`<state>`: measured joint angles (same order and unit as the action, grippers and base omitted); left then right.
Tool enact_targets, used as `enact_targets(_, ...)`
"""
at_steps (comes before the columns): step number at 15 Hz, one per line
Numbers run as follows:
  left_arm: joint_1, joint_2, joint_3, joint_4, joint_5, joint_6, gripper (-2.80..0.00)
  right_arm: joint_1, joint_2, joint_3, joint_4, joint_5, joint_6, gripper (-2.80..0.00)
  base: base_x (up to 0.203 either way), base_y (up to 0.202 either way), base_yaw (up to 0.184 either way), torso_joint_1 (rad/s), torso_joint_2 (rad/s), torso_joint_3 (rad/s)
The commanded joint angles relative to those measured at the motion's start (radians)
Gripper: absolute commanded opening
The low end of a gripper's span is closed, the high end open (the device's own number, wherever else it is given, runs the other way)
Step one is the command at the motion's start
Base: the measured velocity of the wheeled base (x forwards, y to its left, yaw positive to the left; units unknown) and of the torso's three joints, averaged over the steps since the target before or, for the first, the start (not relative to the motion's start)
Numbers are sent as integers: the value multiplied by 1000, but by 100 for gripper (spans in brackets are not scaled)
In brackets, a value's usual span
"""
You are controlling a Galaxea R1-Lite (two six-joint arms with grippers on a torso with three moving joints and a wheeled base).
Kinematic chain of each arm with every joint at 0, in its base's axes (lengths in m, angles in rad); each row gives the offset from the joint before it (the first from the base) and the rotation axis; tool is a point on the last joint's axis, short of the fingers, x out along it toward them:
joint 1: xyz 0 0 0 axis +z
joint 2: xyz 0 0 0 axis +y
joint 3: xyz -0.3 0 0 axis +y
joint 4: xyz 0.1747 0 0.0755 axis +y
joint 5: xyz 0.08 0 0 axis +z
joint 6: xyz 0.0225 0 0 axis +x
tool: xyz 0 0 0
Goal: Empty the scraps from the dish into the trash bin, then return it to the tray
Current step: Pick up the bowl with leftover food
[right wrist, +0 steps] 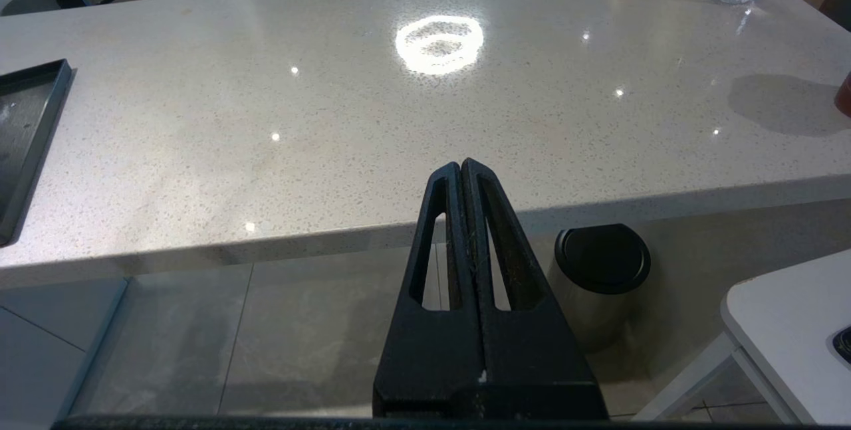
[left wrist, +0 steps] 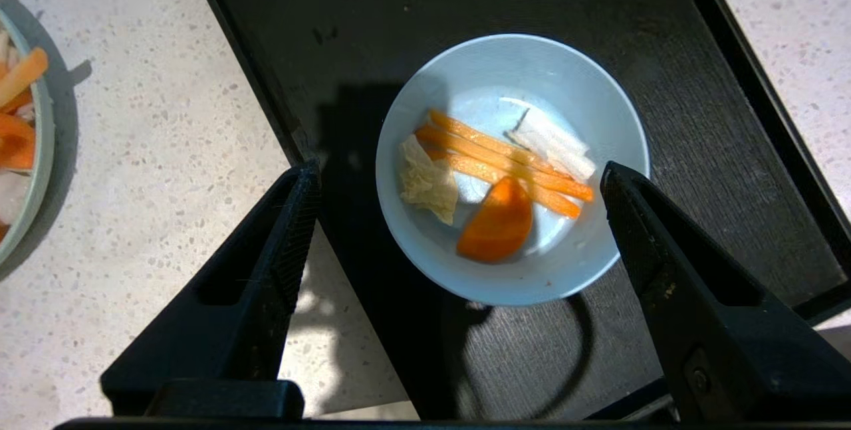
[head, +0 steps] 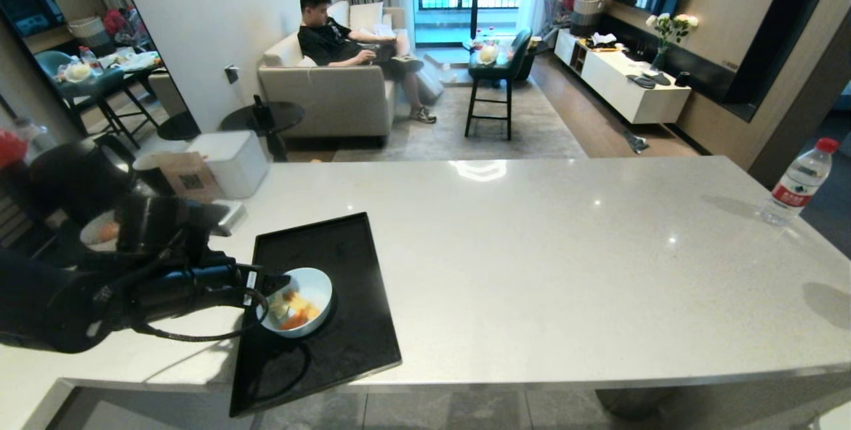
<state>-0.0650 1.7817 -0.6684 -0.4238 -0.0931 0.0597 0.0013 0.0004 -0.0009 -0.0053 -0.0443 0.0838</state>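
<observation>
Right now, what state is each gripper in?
Left gripper: open, above the dish, holding nothing.
Right gripper: shut, empty, parked off the counter's edge.

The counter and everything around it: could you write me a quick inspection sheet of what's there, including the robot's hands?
Surface: pale speckled counter, glossy with light glare.
Job's things: dish sits on the black tray, scraps of carrot and pale vegetable still in it. A dark-lidded bin stands on the floor by the counter; no liner can be seen.
Clutter: water bottle at the far right; greenish plate of carrot sticks beside the tray.
Hands: left hand open, above the dish, fingers either side, no contact seen; right hand shut, out past the counter edge.
Cables: black cable looping off the left arm.
Surroundings: person seated on sofa, stool, white cabinet.
</observation>
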Motion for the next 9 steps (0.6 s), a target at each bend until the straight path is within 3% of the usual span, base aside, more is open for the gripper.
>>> enact_targets(1,7,34,-10,-6,-2,0,0,0,0,0,0,0,1,-280,0,0,0,0,0,0)
enact_targets(9,70,64,-39,-1,-4,4,0,0,0,1,-1,0,1,-280,0,0,0,0,0,0)
